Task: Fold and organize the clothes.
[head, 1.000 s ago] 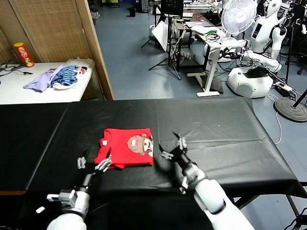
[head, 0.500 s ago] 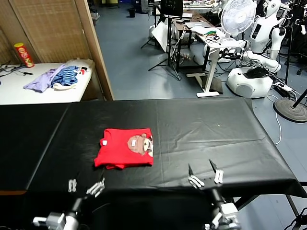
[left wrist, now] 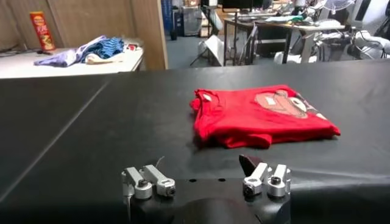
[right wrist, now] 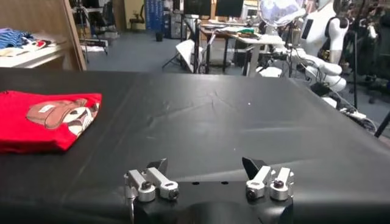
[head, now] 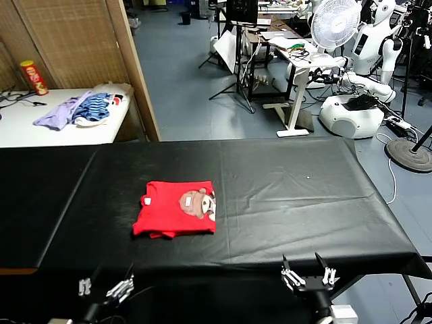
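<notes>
The clothes are one red T-shirt with a brown cartoon print, lying folded into a small rectangle left of the middle of the black table. It also shows in the left wrist view as the red T-shirt and in the right wrist view as the red T-shirt. My left gripper hangs open below the table's near edge, well short of the shirt. My right gripper is open too, at the near edge on the right. Neither the left gripper nor the right gripper has anything between its fingers.
A white side table at the back left carries a pile of purple and blue-striped garments and a red can. A wooden screen stands behind it. A fan, desks and another robot are at the back right.
Both arms have drawn back from beside the shirt to below the table's near edge. Both grippers stayed open. The shirt has not moved.
</notes>
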